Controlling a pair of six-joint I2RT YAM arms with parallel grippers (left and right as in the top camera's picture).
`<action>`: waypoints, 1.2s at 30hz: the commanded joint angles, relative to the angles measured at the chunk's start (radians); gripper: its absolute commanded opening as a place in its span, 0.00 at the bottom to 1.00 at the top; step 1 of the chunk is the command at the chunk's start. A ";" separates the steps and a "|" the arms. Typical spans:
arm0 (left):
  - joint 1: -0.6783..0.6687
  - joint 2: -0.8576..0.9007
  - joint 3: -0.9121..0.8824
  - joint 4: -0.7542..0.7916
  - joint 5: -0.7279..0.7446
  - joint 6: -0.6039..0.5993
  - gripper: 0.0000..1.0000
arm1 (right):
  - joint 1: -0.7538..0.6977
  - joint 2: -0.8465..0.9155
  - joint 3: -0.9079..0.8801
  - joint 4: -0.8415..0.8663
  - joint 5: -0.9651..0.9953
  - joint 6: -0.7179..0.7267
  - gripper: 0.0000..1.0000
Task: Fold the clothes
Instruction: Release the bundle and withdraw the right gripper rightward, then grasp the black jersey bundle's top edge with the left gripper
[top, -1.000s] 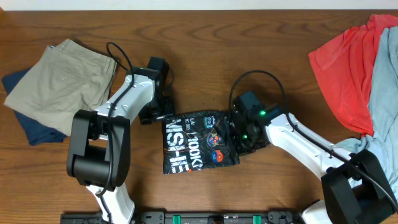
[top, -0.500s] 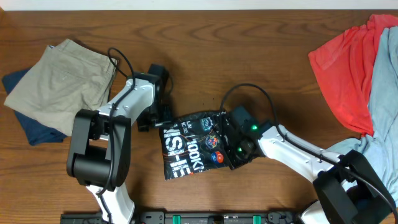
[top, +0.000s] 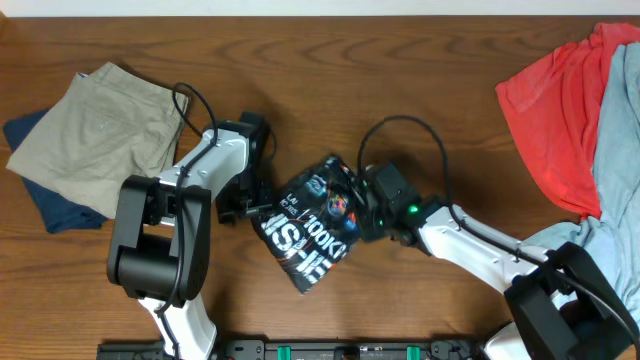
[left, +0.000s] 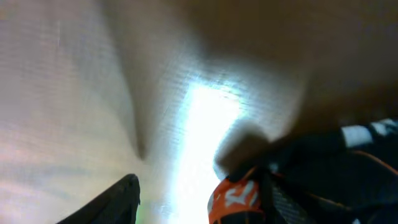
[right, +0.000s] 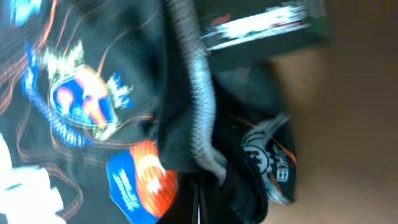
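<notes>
The folded black jersey (top: 310, 235) with white lettering and orange lines lies skewed on the wooden table, between my two arms. My right gripper (top: 362, 215) is shut on its right edge and bunches the cloth up. In the right wrist view the jersey (right: 93, 93) fills the left and middle of the frame and is pinched at the right gripper's fingers (right: 199, 202). My left gripper (top: 248, 207) sits at the jersey's left edge. In the blurred left wrist view the left gripper's jaws (left: 202, 186) stand apart, with the jersey (left: 323, 174) and its orange patch against the right jaw.
Khaki shorts (top: 95, 125) lie on a navy cloth (top: 45, 205) at the far left. A red shirt (top: 560, 100) and a light blue cloth (top: 615, 140) lie at the right edge. Cables loop above both wrists.
My right gripper has moved left and up with the jersey's right edge. The jersey has turned from square to diagonal. My left gripper has shifted slightly toward the front.
</notes>
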 joint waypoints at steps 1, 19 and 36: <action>0.000 0.017 -0.014 -0.037 0.039 -0.043 0.58 | -0.032 0.000 -0.004 0.043 0.096 0.008 0.06; 0.052 -0.145 0.142 0.127 0.058 0.106 0.86 | -0.152 -0.248 0.071 -0.362 0.094 -0.135 0.53; 0.045 0.001 0.141 0.238 0.520 0.560 0.98 | -0.153 -0.256 0.070 -0.435 0.048 -0.120 0.56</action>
